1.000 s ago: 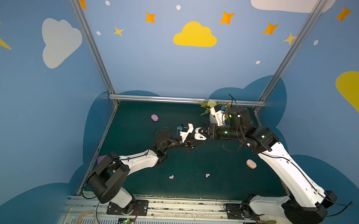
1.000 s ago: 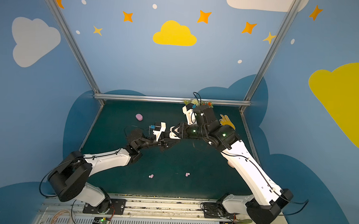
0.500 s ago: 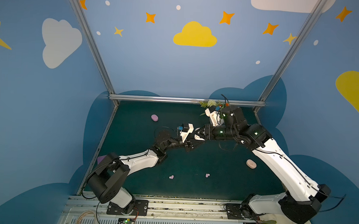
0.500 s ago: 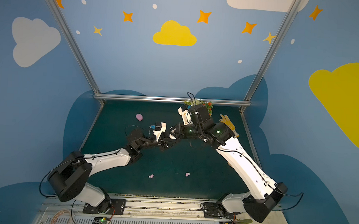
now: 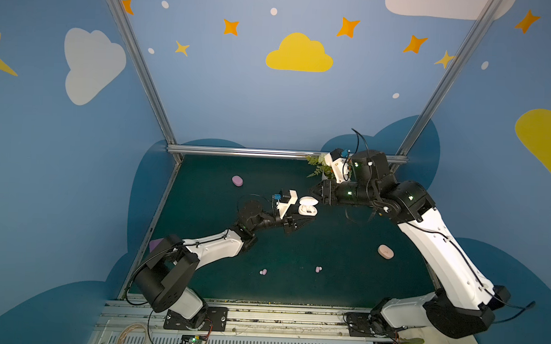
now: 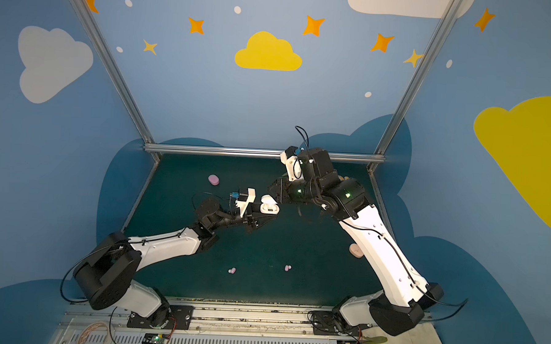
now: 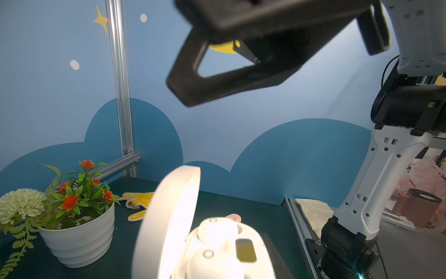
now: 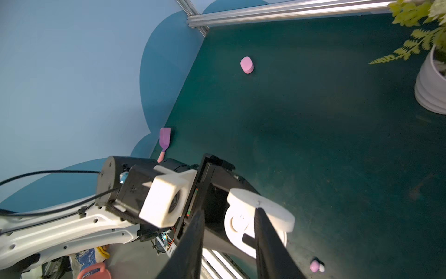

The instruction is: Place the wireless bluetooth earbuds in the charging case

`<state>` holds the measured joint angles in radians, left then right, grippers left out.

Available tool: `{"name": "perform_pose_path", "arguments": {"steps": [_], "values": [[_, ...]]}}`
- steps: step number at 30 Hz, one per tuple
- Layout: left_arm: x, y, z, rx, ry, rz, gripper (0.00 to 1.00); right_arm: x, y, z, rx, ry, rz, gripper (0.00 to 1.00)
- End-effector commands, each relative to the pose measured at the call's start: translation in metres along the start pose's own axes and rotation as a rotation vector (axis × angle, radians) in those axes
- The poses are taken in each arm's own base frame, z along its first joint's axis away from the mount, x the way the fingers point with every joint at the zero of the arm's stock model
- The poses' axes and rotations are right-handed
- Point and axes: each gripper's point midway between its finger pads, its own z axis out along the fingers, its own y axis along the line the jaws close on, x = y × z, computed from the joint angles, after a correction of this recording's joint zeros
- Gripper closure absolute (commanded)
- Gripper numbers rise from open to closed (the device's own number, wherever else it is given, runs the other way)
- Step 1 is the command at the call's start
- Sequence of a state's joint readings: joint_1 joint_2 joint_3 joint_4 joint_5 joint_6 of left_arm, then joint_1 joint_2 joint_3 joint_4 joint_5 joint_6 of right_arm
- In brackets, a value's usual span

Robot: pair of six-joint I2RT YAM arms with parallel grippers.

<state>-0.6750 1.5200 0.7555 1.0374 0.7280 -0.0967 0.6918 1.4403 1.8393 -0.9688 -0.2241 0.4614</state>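
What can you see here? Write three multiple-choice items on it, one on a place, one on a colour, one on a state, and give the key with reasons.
1. The lilac case lies on the mat at the:
A. back left
B. front right
C. front middle

2. The held case, in the left gripper, is:
A. pink
B. lilac
C. white

3. The held case's lid is:
A. shut
B. open
C. taken off

Key:
1 A: both top views show it alone toward the back left of the mat.
2 C: it is white in both top views and both wrist views.
3 B: the lid stands up from the base, still joined to it, and two white buds show inside.
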Motion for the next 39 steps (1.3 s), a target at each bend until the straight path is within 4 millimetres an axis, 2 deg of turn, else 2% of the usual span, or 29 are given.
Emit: {"name": "perform_pose_path", "arguments": {"steps": [1,7,12,16,20,22,25,28,39], "values": [[-0.016,-0.008,-0.002,0.019,-0.028,0.035,0.83,0.004,-0.009,0.012,0.039,0.061,-0.035,0.66],[-0.016,-0.007,-0.002,0.016,-0.029,0.037,0.83,0.019,-0.004,0.019,0.015,0.111,-0.017,0.67],[-0.017,-0.007,-0.002,0.012,-0.030,0.043,0.83,0.044,-0.003,0.015,0.017,0.153,0.021,0.67],[-0.017,-0.006,-0.003,0.005,-0.027,0.049,0.83,0.067,-0.007,0.017,0.043,0.196,0.053,0.68],[-0.017,-0.007,-0.003,0.008,-0.023,0.050,0.83,0.073,-0.015,0.015,0.080,0.207,0.069,0.67],[-0.014,-0.006,-0.002,0.009,-0.006,0.058,0.83,0.070,-0.019,0.011,0.109,0.193,0.080,0.61],[-0.007,-0.007,-0.003,0.007,0.032,0.068,0.83,0.066,-0.025,0.007,0.132,0.189,0.101,0.46],[-0.003,-0.008,-0.004,0.006,0.064,0.085,0.83,0.067,-0.028,0.009,0.142,0.217,0.115,0.39],[0.003,-0.012,-0.004,0.017,0.108,0.107,0.83,0.073,-0.015,0.036,0.079,0.291,0.150,0.28]]}}
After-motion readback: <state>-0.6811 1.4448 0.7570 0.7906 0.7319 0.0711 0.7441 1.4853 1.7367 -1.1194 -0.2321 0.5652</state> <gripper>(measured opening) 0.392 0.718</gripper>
